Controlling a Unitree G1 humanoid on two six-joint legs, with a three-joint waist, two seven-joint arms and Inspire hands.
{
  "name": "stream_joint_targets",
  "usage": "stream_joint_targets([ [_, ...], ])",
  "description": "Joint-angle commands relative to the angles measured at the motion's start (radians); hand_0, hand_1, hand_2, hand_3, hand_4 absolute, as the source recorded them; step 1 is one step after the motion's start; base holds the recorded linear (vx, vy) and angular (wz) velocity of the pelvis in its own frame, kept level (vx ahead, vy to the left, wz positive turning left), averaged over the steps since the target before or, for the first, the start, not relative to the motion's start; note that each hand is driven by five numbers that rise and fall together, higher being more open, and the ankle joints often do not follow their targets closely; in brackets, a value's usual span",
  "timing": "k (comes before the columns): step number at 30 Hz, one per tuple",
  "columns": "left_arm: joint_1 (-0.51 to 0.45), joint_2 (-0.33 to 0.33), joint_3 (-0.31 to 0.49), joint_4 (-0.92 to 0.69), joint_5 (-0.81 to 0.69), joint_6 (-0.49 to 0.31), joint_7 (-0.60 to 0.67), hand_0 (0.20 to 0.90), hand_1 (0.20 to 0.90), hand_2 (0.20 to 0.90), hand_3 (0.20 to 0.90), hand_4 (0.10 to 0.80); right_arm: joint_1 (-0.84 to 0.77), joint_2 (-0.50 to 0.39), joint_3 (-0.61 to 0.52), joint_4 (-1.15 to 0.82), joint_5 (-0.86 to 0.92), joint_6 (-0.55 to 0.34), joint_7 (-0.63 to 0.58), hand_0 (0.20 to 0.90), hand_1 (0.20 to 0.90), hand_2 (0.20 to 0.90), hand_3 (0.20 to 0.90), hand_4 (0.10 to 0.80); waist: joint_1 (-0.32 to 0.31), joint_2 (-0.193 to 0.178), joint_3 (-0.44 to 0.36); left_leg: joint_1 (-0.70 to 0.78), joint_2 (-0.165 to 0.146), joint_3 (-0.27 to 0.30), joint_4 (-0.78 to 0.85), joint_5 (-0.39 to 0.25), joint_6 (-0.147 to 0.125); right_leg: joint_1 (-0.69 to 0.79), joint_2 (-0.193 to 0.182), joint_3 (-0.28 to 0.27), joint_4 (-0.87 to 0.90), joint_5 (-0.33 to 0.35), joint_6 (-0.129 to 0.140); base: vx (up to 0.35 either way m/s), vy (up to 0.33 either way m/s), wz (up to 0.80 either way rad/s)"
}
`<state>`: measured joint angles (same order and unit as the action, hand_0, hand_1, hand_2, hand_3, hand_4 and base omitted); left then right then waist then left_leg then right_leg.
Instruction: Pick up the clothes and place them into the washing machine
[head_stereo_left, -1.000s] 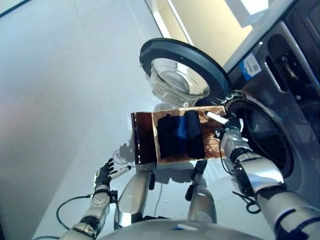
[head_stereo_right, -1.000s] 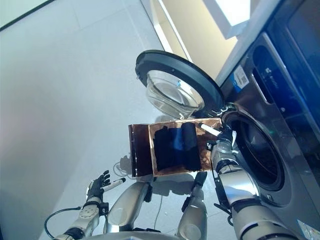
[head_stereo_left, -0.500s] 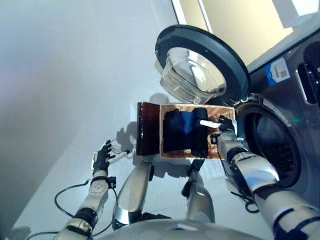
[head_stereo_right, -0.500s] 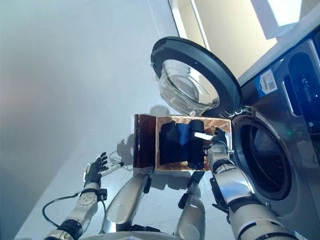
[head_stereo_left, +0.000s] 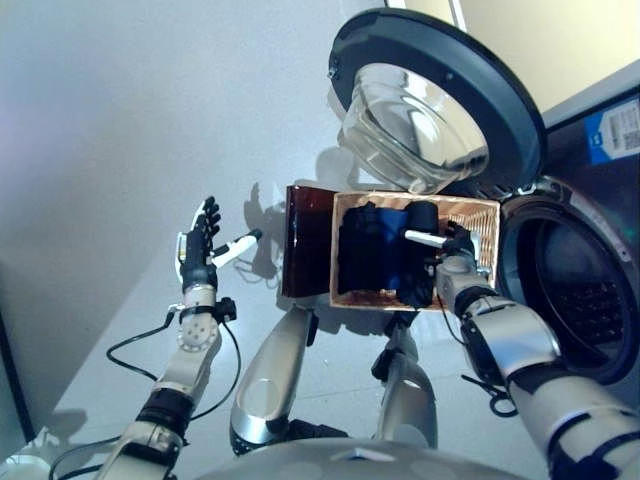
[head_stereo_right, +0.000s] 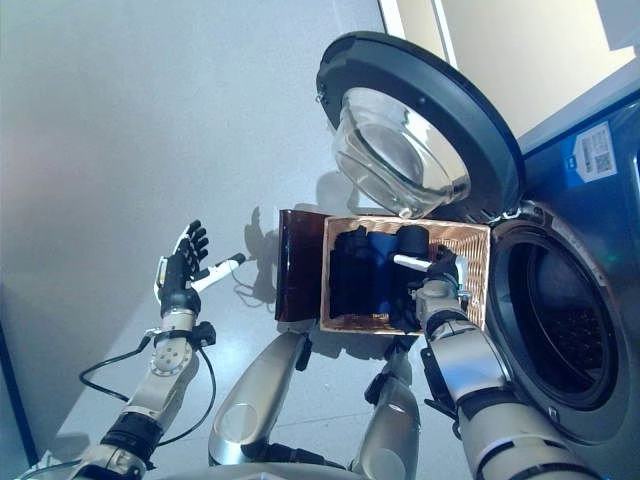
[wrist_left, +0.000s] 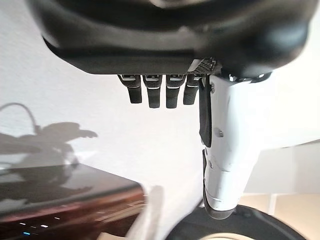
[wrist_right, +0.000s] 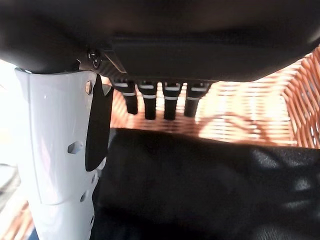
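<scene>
A shallow wicker basket (head_stereo_left: 487, 214) rests next to a dark brown box (head_stereo_left: 305, 240) beside the washing machine. Dark blue and black clothes (head_stereo_left: 375, 258) lie in it. My right hand (head_stereo_left: 458, 250) is open over the basket's machine side, with its white thumb over the clothes. In the right wrist view its fingers (wrist_right: 155, 102) are straight just above the dark clothes (wrist_right: 210, 190), with wicker (wrist_right: 240, 115) beyond. My left hand (head_stereo_left: 204, 243) is open and empty, raised over the floor to the left of the box. Its fingers (wrist_left: 160, 92) are straight.
The washing machine's round door (head_stereo_left: 430, 95) stands open behind the basket. The dark drum opening (head_stereo_left: 585, 300) lies to the right of the basket. Pale floor (head_stereo_left: 120, 120) spreads to the left. The box also shows in the left wrist view (wrist_left: 60, 192).
The camera has shifted. My left hand has risen and moved forward. My right hand has reached farther over the clothes in the basket.
</scene>
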<state>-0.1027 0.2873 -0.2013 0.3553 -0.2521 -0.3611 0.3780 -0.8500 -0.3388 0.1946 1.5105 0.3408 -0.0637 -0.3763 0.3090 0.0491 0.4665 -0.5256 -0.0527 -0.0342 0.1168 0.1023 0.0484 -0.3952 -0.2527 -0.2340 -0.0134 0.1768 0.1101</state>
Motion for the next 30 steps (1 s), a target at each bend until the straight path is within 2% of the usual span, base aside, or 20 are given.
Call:
stream_joint_targets([
  [1, 0.015, -0.001, 0.042, -0.110, -0.006, -0.102, 0.039, 0.900, 0.900, 0.900, 0.900, 0.800, -0.032, -0.087, 0.023, 0.008, -0.007, -0.007, -0.051, 0.900, 0.900, 0.900, 0.900, 0.800, 0.031, 0.058, -0.052, -0.049, -0.005, -0.025, -0.004, 0.012, -0.086, 0.013, -0.037, 0.012, 0.153, -0.123, 0.008, 0.063, 0.013, 0.03],
  [3, 0.012, -0.002, 0.043, -0.148, 0.002, -0.107, 0.038, 0.900, 0.900, 0.900, 0.900, 0.800, -0.031, -0.091, 0.019, 0.016, -0.006, -0.002, -0.052, 0.900, 0.900, 0.900, 0.900, 0.800, 0.033, 0.062, -0.059, -0.056, -0.010, -0.027, -0.005, 0.010, -0.086, 0.012, -0.042, 0.008, 0.151, -0.125, 0.009, 0.055, 0.012, 0.04],
  [4, 0.012, -0.005, 0.046, -0.164, 0.002, -0.112, 0.039, 0.900, 0.900, 0.900, 0.900, 0.800, -0.029, -0.099, 0.018, 0.024, -0.013, 0.002, -0.054, 0.598, 0.598, 0.598, 0.598, 0.584, 0.039, 0.068, -0.061, -0.066, -0.015, -0.028, -0.002, 0.010, -0.087, 0.010, -0.046, 0.005, 0.147, -0.124, 0.009, 0.031, 0.013, 0.08],
  [6, 0.014, -0.011, 0.046, -0.180, 0.003, -0.114, 0.039, 0.900, 0.900, 0.900, 0.900, 0.800, -0.029, -0.104, 0.016, 0.027, -0.013, 0.003, -0.056, 0.477, 0.477, 0.477, 0.477, 0.498, 0.042, 0.071, -0.064, -0.071, -0.019, -0.030, -0.002, 0.010, -0.086, 0.010, -0.048, 0.002, 0.141, -0.122, 0.010, 0.040, 0.019, 0.07],
  [7, 0.017, -0.015, 0.044, -0.196, 0.004, -0.116, 0.034, 0.900, 0.900, 0.900, 0.900, 0.800, -0.027, -0.108, 0.014, 0.029, -0.019, 0.004, -0.055, 0.439, 0.439, 0.439, 0.439, 0.471, 0.050, 0.077, -0.068, -0.074, -0.023, -0.033, -0.006, 0.012, -0.086, 0.012, -0.051, -0.001, 0.134, -0.120, 0.012, 0.037, 0.019, 0.08],
  [11, 0.028, -0.023, 0.038, -0.177, 0.000, -0.118, 0.030, 0.900, 0.900, 0.900, 0.900, 0.800, -0.032, -0.116, 0.014, 0.032, -0.026, 0.008, -0.051, 0.464, 0.464, 0.464, 0.464, 0.488, 0.059, 0.084, -0.075, -0.078, -0.028, -0.034, -0.008, 0.011, -0.086, 0.016, -0.057, -0.006, 0.127, -0.120, 0.013, 0.040, 0.020, 0.07],
  [13, 0.031, -0.022, 0.032, -0.168, -0.003, -0.117, 0.028, 0.900, 0.900, 0.900, 0.900, 0.800, -0.032, -0.117, 0.012, 0.033, -0.026, 0.008, -0.052, 0.420, 0.420, 0.420, 0.420, 0.457, 0.061, 0.085, -0.077, -0.081, -0.030, -0.035, -0.004, 0.010, -0.085, 0.016, -0.060, -0.007, 0.128, -0.120, 0.013, 0.027, 0.003, 0.05],
  [14, 0.037, -0.025, 0.026, -0.177, -0.008, -0.115, 0.022, 0.900, 0.900, 0.900, 0.900, 0.800, -0.029, -0.117, 0.013, 0.034, -0.030, 0.008, -0.054, 0.200, 0.200, 0.200, 0.200, 0.300, 0.063, 0.087, -0.080, -0.084, -0.034, -0.036, -0.001, 0.007, -0.084, 0.017, -0.062, -0.009, 0.127, -0.120, 0.014, 0.025, -0.001, 0.04],
  [20, 0.063, -0.025, 0.030, -0.185, -0.008, -0.112, 0.014, 0.900, 0.900, 0.900, 0.900, 0.800, -0.033, -0.121, 0.009, 0.042, -0.045, 0.013, -0.061, 0.200, 0.200, 0.200, 0.200, 0.300, 0.066, 0.093, -0.090, -0.082, -0.039, -0.033, 0.004, 0.003, -0.081, 0.019, -0.064, -0.006, 0.126, -0.120, 0.013, 0.012, 0.006, 0.04],
  [30, 0.105, -0.022, 0.047, -0.156, -0.037, -0.105, -0.005, 0.900, 0.900, 0.900, 0.900, 0.800, 0.004, -0.133, -0.024, 0.031, -0.046, 0.022, -0.071, 0.200, 0.200, 0.200, 0.200, 0.300, 0.039, 0.095, -0.110, -0.038, -0.023, -0.011, -0.014, 0.003, -0.077, 0.036, -0.056, 0.031, 0.118, -0.112, 0.013, -0.005, 0.003, -0.05],
])
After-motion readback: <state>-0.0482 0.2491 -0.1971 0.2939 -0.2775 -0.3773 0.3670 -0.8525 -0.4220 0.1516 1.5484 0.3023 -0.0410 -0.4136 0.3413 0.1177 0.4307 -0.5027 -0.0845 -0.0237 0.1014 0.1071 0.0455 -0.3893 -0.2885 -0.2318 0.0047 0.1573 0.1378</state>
